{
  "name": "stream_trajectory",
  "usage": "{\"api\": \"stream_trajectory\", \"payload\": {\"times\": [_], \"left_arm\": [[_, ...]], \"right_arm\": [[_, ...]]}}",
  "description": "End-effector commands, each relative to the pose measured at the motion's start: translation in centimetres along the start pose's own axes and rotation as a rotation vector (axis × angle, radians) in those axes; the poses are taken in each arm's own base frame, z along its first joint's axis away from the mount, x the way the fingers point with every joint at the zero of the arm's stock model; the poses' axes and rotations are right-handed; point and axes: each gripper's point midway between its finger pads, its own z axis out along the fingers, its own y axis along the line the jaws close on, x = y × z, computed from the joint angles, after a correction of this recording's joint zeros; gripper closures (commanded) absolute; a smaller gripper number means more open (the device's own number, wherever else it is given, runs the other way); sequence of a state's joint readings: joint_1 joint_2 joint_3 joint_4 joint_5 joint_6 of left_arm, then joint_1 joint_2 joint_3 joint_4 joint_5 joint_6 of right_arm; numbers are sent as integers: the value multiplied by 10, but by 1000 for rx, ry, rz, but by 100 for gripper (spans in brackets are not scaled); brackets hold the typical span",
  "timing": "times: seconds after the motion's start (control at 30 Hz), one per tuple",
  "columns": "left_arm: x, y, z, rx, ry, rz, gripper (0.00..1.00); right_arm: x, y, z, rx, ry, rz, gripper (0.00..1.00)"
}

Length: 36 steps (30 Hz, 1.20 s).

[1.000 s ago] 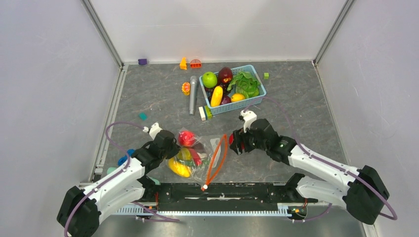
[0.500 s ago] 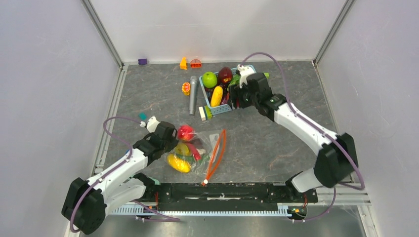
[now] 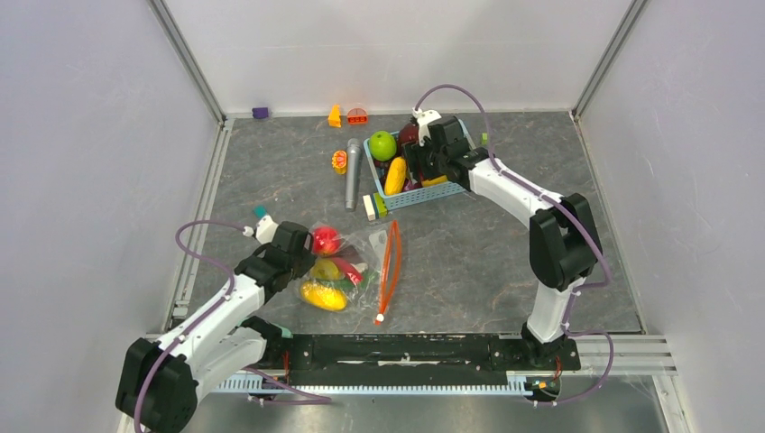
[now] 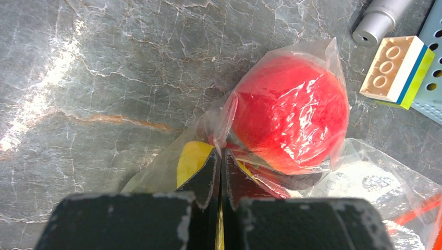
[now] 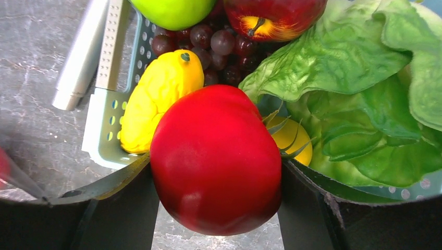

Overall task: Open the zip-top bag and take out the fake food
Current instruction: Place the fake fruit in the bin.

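Observation:
The clear zip-top bag (image 3: 365, 262) lies at the near left with its orange-red zip strip (image 3: 390, 271) on its right side. Inside it show a red round fruit (image 3: 325, 240), also in the left wrist view (image 4: 289, 120), and yellow pieces (image 3: 323, 296). My left gripper (image 4: 221, 156) is shut, pinching a fold of the bag's plastic beside the red fruit. My right gripper (image 5: 216, 172) has its jaws around another red round fruit (image 5: 216, 159) and holds it over the near left corner of the light-blue basket (image 5: 104, 125). In the top view the right gripper (image 3: 419, 164) hides that fruit.
The basket (image 3: 424, 194) holds a green apple (image 3: 383, 144), a yellow squash (image 3: 395, 176), lettuce (image 5: 365, 78), grapes (image 5: 219, 41) and a maroon apple (image 5: 273, 15). A grey cylinder (image 3: 353, 171) and a toy block (image 3: 372, 207) lie to its left. Small toys line the back wall.
My right arm has swung from beside the bag up to the basket with the red fruit in it. My left gripper has pulled the bag a little to the left.

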<state>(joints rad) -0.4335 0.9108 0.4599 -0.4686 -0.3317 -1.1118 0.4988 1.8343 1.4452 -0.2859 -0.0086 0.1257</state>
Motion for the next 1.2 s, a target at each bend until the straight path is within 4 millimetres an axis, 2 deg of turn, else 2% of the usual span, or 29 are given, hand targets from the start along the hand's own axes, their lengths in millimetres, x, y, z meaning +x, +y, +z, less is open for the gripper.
{"api": "stream_trajectory", "payload": {"times": [0.0,0.07,0.17,0.3,0.37,0.67,0.83,0.97,1.07,1.17], "left_arm": [[-1,-1,-1,19,-9,-38,98],[-2,-3,-2,25,-11,-35,98],[-4,-5,-4,34,-15,-29,98],[-4,-6,-4,38,-13,-26,98],[-3,-7,-4,42,-9,-27,98],[-2,-9,-5,54,-2,-21,98],[-1,-11,-4,58,3,-19,98],[0,-11,-3,61,9,-18,98],[0,-10,-3,61,10,-19,98],[1,-9,-3,60,9,-20,98]], "right_arm": [[-29,-9,10,34,-85,-31,41],[-25,-14,14,54,-75,-30,37],[-23,-15,17,56,-70,-33,24],[-26,-16,13,58,-78,-40,6],[-29,-18,8,64,-88,-44,2],[-47,-25,-20,96,-138,-48,2],[-45,-28,-27,110,-139,-64,3],[-34,-33,-20,130,-102,-78,14],[-27,-39,-15,161,-77,-89,27],[-19,-41,-12,169,-57,-95,33]]}}
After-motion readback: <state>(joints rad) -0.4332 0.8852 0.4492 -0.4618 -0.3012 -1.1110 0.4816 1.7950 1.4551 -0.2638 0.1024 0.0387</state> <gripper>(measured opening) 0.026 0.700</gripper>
